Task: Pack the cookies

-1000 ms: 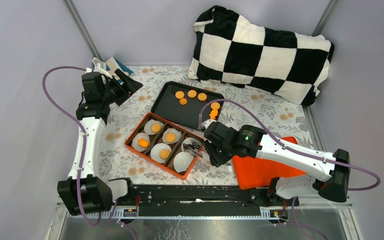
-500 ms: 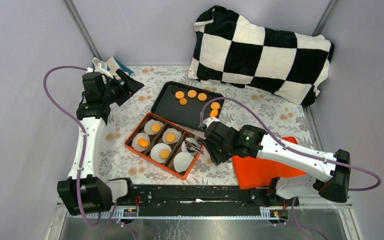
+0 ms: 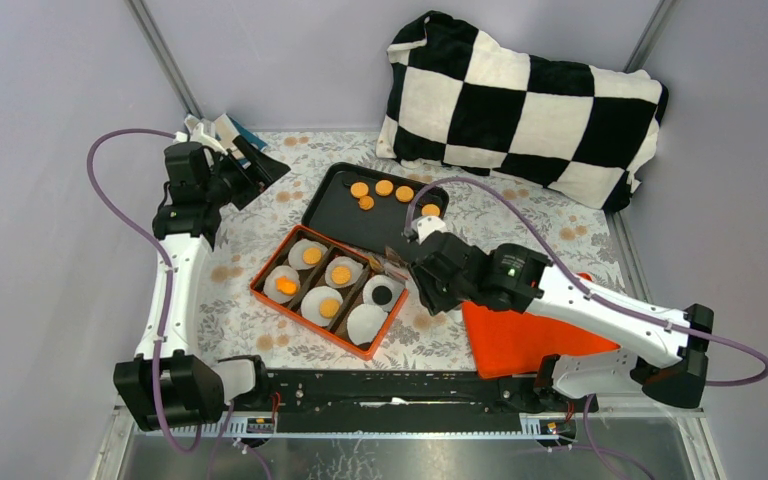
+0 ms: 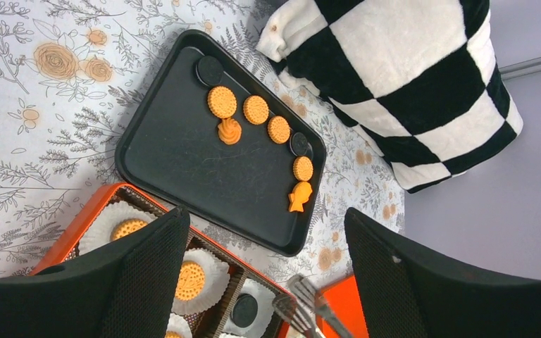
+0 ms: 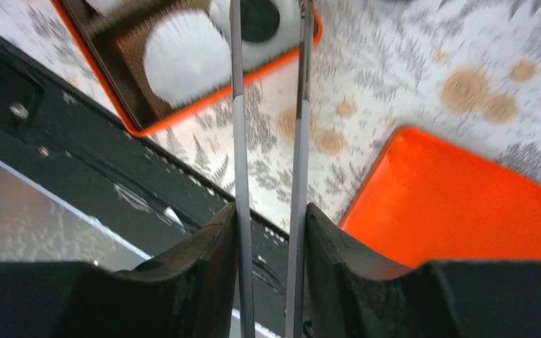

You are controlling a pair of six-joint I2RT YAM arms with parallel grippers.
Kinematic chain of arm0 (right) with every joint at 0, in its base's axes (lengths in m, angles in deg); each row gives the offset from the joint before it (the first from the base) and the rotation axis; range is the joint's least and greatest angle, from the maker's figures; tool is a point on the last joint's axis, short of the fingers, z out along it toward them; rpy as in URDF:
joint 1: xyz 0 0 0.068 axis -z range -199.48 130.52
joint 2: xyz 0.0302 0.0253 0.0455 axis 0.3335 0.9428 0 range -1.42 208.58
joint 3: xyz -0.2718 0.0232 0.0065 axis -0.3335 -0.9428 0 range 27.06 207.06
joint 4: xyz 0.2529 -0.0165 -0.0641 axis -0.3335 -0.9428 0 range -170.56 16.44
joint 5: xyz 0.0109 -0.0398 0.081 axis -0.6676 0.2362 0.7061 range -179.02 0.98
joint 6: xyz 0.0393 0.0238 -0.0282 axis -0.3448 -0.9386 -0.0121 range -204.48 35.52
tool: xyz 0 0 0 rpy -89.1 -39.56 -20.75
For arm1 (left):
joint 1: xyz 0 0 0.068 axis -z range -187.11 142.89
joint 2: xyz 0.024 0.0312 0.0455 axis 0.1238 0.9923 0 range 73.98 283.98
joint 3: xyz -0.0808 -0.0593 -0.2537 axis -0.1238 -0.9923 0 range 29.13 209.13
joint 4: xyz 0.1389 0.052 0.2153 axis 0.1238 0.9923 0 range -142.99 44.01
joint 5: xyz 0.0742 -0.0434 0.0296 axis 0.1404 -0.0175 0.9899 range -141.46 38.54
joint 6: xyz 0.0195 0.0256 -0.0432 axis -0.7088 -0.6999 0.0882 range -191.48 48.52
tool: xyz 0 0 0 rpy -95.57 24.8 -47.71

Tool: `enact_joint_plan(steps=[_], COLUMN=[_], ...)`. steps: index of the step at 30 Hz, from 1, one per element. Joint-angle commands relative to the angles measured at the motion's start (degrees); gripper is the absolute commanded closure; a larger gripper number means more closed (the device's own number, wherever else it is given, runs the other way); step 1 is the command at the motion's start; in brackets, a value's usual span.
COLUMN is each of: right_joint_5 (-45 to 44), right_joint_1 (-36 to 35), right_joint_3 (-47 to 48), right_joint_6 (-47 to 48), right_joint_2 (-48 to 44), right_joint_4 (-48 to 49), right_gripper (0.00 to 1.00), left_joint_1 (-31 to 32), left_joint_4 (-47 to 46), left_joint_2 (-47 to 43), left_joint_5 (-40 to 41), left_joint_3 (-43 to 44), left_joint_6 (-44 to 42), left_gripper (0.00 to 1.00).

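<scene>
Several orange cookies (image 3: 384,187) lie on the black tray (image 3: 360,225); the left wrist view shows them too (image 4: 256,109), with a fish-shaped one (image 4: 300,196). The orange box (image 3: 260,272) holds white liners with orange cookies (image 3: 341,274) and one dark cookie (image 3: 383,293). My right gripper (image 3: 425,278) is part open, holding metal tongs (image 3: 397,263), whose tips hover at the box's far right corner, empty. In the right wrist view the tongs (image 5: 238,141) pass between my fingers (image 5: 211,246) above the dark cookie (image 5: 260,17). My left gripper (image 3: 260,165) is open and raised at the back left.
A checkered pillow (image 3: 530,100) lies at the back right. An orange lid (image 3: 520,335) lies under my right arm. One liner (image 3: 365,322) in the box's near corner holds nothing. Two dark cookies (image 4: 209,70) also sit on the tray.
The tongs let a dark cookie go into a liner in the box, then drew back toward the tray. My right arm now covers the fish-shaped cookie from above. The left arm stayed still.
</scene>
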Motion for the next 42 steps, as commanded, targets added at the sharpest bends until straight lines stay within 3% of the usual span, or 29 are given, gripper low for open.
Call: enact_joint_plan(steps=[1,7,14,23,37,39,42], right_joint_5=[-9.5,-18.3,-12.3,-8.7,-6.3,-5.9,-4.2], right_joint_1=[-0.2,2.4,12.8,18.4,24.6,24.7,24.7], right_joint_3=[8.5,13.0,9.3,8.6,18.7,19.6,20.5], right_joint_6=[2.7,7.8,10.0,10.7,12.3,12.6,13.1], right_joint_2=[-1.4,7.4,17.1,25.6,39.3,39.9,39.9], right_joint_4=[3.3,4.8,13.0,17.0,17.3,17.2,16.5], right_gripper=[0.56,0.54,0.55,0.55,0.53,0.57,0.75], left_joint_1=[0.5,1.1,1.2,1.2,1.2,1.2,1.2], left_joint_4=[-2.0,-2.4,-3.3,-4.0,-3.9,-3.8,-3.7], left_joint_2=[-0.6,0.2,0.9,1.8,2.4,2.4,2.3], left_joint_5=[-0.5,-0.6,-0.8,-1.0,-1.1,-1.0,-1.1], left_joint_3=[2.1,2.1,0.7,0.2,0.0,0.0,-0.1], left_joint_6=[-0.5,-0.1,-0.3,-0.4,-0.5,-0.6,-0.7], left_gripper=[0.14,0.14,0.14,0.14,0.14,0.14,0.14])
